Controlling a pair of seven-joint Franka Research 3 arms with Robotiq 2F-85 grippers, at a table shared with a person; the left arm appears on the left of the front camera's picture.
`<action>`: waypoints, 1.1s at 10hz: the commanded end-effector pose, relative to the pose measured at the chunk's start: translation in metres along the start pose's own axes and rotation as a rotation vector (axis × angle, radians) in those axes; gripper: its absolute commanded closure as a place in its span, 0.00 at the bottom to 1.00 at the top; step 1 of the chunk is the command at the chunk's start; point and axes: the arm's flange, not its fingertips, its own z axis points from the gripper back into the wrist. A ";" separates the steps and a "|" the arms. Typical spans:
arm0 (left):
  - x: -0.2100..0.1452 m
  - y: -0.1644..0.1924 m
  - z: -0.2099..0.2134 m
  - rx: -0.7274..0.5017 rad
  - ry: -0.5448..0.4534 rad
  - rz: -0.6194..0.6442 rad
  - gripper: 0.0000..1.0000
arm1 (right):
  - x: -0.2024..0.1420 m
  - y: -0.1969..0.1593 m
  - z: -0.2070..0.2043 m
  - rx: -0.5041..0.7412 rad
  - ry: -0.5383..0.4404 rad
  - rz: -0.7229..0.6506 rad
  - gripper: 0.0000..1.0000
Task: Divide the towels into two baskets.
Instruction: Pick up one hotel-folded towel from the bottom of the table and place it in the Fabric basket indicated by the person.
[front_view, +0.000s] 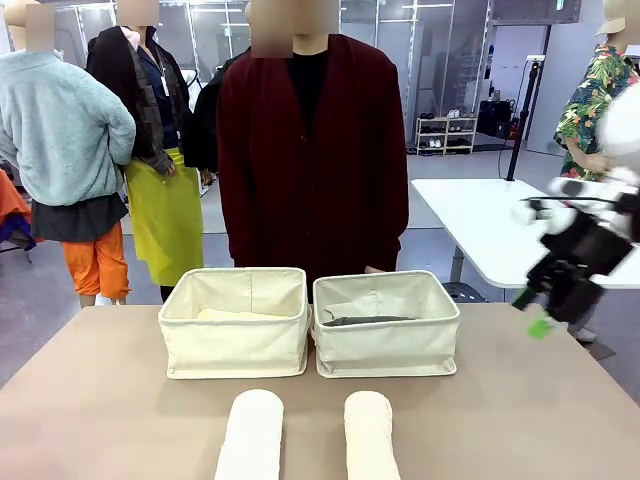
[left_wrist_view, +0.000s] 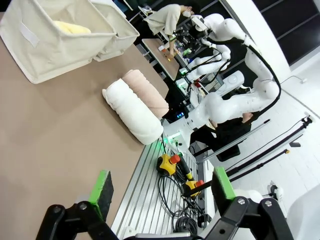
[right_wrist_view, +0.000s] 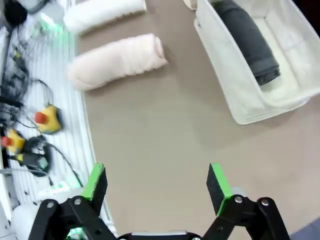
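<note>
Two cream canvas baskets stand side by side mid-table. The left basket holds a pale yellow towel. In the right basket lies a dark grey towel. Near the front edge lie a white towel and, to its right, a cream-pink towel. My right gripper hovers open above the table's right side. My left gripper is open over the table's near edge, holding nothing.
A person stands right behind the baskets at the far edge. Below the table's near edge, an aluminium rail carries yellow emergency-stop boxes and cables. A white table stands at the back right. Bare tabletop lies right of the towels.
</note>
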 end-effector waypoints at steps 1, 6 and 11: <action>-0.004 -0.006 0.001 -0.001 0.003 0.003 0.00 | -0.071 -0.003 0.035 0.071 -0.236 -0.235 0.00; -0.004 -0.006 0.001 -0.001 0.003 0.003 0.00 | -0.241 0.003 0.030 0.295 -0.659 -0.656 0.00; -0.004 -0.006 0.001 -0.001 0.003 0.003 0.00 | -0.269 0.006 0.014 0.320 -0.668 -0.726 0.00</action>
